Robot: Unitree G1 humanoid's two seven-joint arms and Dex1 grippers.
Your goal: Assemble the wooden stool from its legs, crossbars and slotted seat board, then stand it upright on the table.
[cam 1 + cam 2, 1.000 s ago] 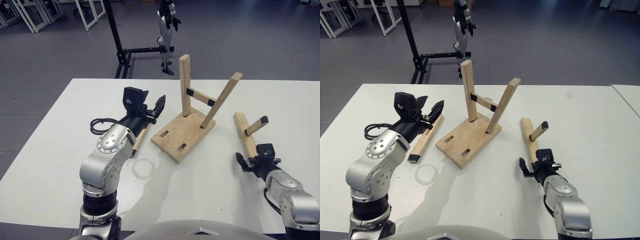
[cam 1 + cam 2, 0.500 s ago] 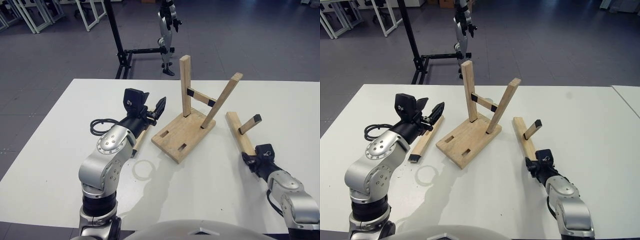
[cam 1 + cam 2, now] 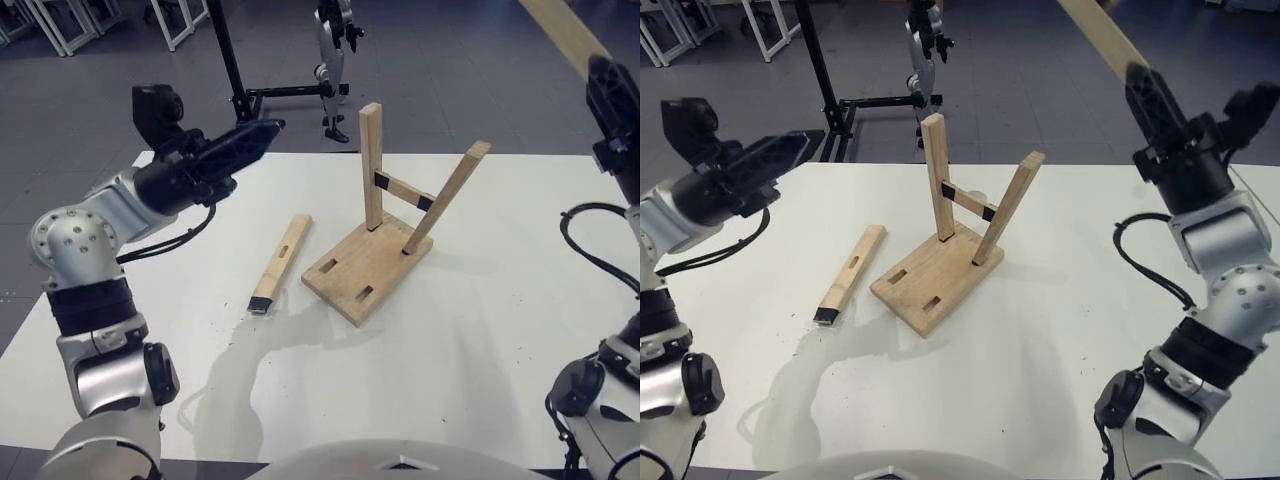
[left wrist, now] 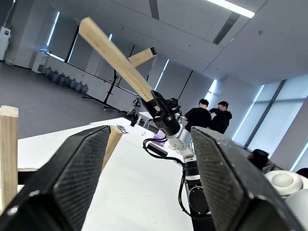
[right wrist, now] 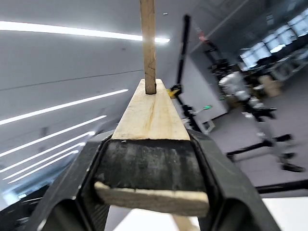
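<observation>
R gripper (image 3: 1196,100) has swung up high, right of seat board (image 3: 350,272), clamped on 1 pale leg (image 3: 1102,33) w/ crossbar stub (image 4: 141,57). L gripper (image 4: 150,139) lifted too, fingers apart, left of board. 2 upright legs (image 3: 371,165) (image 3: 446,197) slotted in board, 1 black-ended crossbar (image 3: 404,192) between; 1 loose leg (image 3: 281,262) flat on table (image 3: 480,330), just left of board.

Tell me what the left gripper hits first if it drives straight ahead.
Probably the right gripper and its raised leg; the left gripper looks set to pass beside the tilted leg, though depth is unclear.
</observation>
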